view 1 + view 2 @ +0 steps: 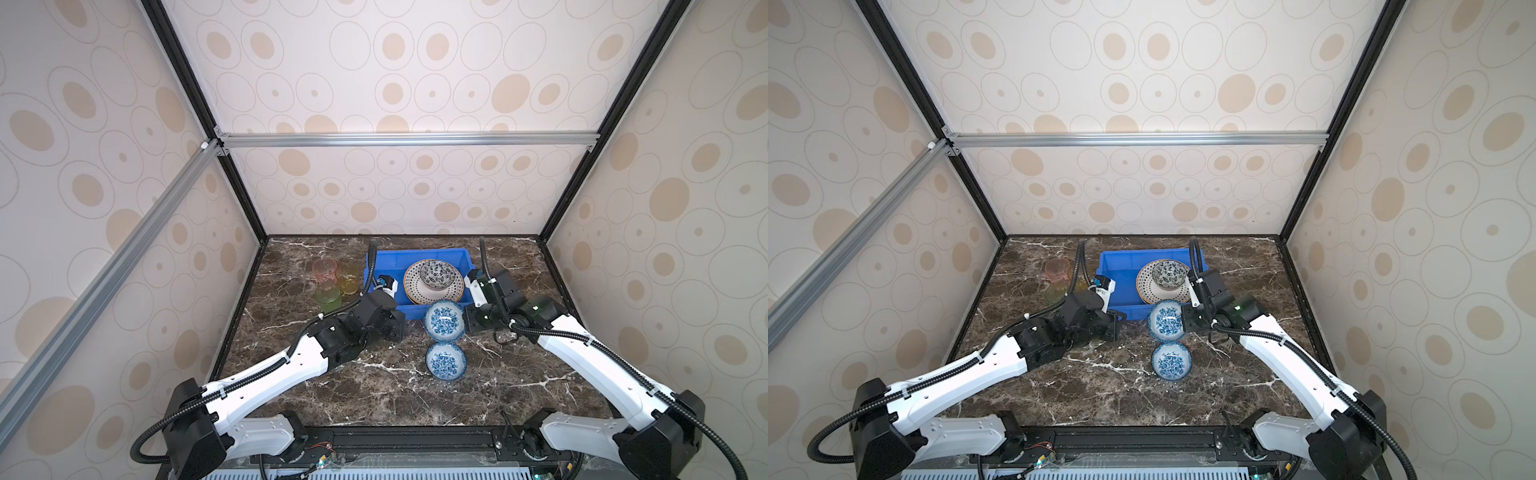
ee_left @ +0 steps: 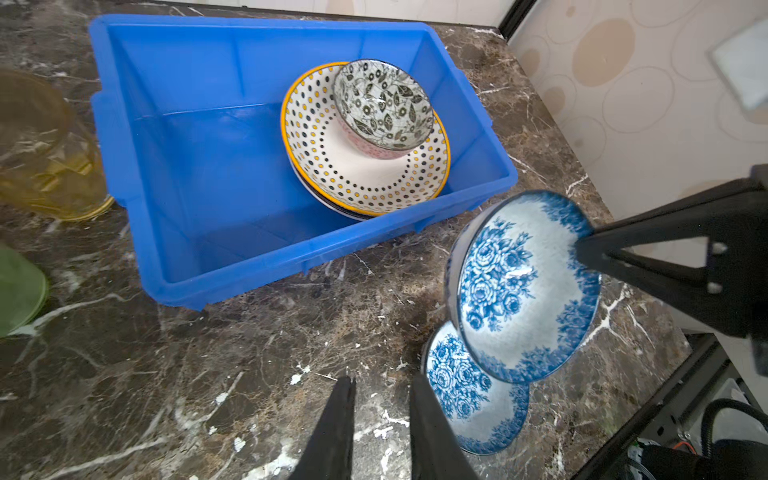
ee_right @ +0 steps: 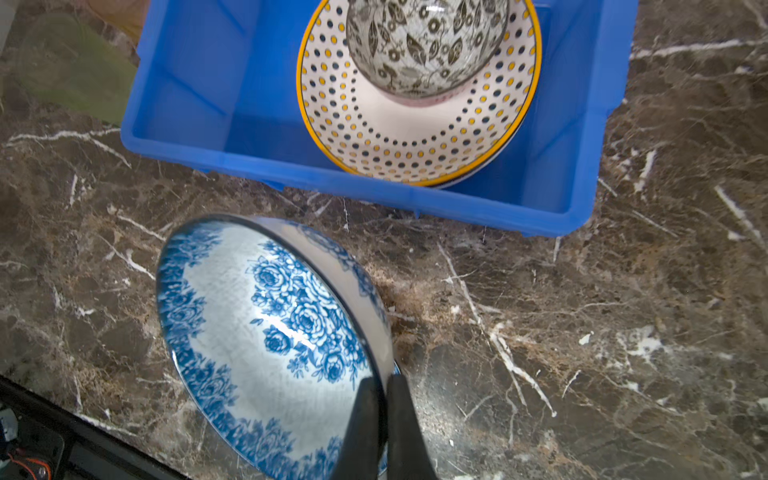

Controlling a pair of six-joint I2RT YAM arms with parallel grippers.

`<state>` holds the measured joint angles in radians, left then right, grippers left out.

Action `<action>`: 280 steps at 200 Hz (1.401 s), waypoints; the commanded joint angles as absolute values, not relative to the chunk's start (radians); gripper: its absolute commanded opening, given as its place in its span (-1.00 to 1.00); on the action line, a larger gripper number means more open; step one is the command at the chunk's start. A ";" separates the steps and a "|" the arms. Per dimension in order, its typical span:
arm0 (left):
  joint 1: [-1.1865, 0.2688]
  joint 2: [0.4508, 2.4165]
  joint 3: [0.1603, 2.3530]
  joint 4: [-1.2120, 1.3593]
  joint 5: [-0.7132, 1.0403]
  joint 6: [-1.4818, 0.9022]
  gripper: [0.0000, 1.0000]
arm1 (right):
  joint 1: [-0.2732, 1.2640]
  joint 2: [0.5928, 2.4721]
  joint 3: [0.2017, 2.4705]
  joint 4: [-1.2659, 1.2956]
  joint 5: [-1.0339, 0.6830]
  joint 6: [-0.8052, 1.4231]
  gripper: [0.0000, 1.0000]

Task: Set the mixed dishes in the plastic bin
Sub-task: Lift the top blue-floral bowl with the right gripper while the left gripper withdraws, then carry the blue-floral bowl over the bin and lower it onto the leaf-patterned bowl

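Left tool, jaws slightly apart and gripping nothing, hangs over the marble desk in front of the blue bin, its fingers aimed toward the bin's near wall.

Off the bin's left side, three tumblers stand clustered on the desk. The pink tumbler is at the rear, the amber tumbler is just beside the bin wall, and the green tumbler is nearest the front.

Inside the bin, toward its right end, a dotted yellow-rimmed plate lies on at least one more plate, whose dark edge shows beneath it. A black-white floral bowl sits upright on top.

In front of the bin's right end, the right tool is clamped on the rim of a blue-white bowl. That bowl is tipped steeply and appears raised off the desk, with the bin's near wall between it and the stacked plates.

A second blue-white bowl sits upright on the desk, farther out from the bin than the held one. It lies below and to the right of the left tool's fingers.
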<state>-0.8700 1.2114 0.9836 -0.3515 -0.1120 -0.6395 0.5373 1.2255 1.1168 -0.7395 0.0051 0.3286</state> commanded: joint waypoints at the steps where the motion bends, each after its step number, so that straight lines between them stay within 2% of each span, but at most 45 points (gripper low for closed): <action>1: -0.847 1.189 0.972 -0.360 -0.119 -0.645 -0.51 | 0.535 1.269 1.199 -0.681 0.022 0.353 -1.00; 88: -0.746 1.179 0.926 -0.333 -0.050 -0.613 -0.51 | 0.433 1.476 1.402 -0.594 -0.084 0.432 -1.00; 165: -0.670 1.228 0.930 -0.299 0.014 -0.573 -0.51 | 0.343 1.621 1.465 -0.522 -0.128 0.500 -1.00; 280: -0.567 1.389 0.971 -0.232 0.123 -0.516 -0.50 | 0.287 1.829 1.604 -0.525 -0.149 0.512 -1.00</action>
<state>-0.5934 1.3590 0.9245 -0.2657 0.0879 -0.5541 0.2935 1.8156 1.5532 -0.5480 -0.1280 0.4942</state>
